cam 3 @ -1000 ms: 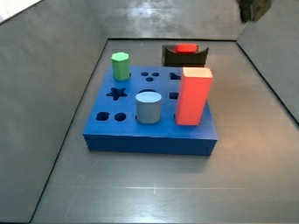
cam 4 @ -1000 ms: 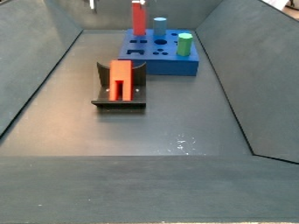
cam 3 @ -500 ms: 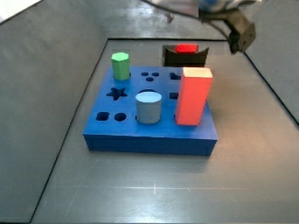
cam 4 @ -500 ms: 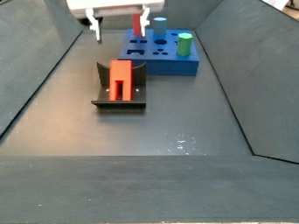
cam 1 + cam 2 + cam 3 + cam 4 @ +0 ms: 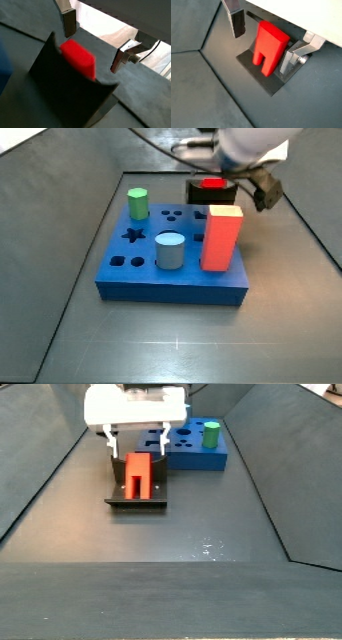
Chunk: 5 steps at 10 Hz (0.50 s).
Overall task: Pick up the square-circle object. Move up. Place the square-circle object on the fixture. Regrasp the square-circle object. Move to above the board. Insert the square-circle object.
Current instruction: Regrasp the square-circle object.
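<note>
The square-circle object [image 5: 270,45], a bright red blocky peg, lies on the dark fixture [image 5: 271,84] behind the board [image 5: 174,263]. In both side views it shows on the fixture [image 5: 136,496] as a red block [image 5: 138,472]. My gripper [image 5: 136,446] hangs open right over it, one silver finger [image 5: 238,22] on each side of the peg's upper end, and I see no contact. In a wrist view the peg [image 5: 79,57] sits between the spread fingers [image 5: 120,57], with my gripper [image 5: 93,42] above the fixture [image 5: 63,87]. From the board's side the peg's top shows clear below my gripper [image 5: 238,183].
On the blue board stand a green hexagonal prism [image 5: 138,203], a grey cylinder [image 5: 170,251] and a tall orange-red pillar [image 5: 223,236]. Star, round and square holes show in its top. Sloped grey walls [image 5: 54,454] close in the floor on both sides.
My gripper has come down from the upper edge of the side views to just over the fixture and now straddles the red peg. The peg and board have not moved.
</note>
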### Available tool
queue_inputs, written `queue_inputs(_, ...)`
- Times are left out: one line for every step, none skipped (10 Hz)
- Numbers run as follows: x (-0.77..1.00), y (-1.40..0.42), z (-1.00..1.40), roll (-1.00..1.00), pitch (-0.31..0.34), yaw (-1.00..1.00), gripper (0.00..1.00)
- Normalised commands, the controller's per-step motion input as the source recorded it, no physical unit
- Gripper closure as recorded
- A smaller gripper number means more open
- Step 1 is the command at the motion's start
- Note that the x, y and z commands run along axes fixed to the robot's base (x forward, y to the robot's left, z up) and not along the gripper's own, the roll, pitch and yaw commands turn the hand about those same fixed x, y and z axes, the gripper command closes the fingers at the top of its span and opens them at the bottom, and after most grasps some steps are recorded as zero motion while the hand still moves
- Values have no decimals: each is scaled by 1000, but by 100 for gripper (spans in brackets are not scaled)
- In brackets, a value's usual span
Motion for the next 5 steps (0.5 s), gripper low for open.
queue_inputs(82, 12, -555, 66, -8, -58, 0)
queue_inputs(81, 9, -459, 65, 5, -51, 0)
queue_inputs(72, 7, -283, 66, 15, -24, 0)
queue_inputs(46, 0, -214, 60, 26, -10, 0)
queue_inputs(11, -5, -183, 52, 23, 0, 0)
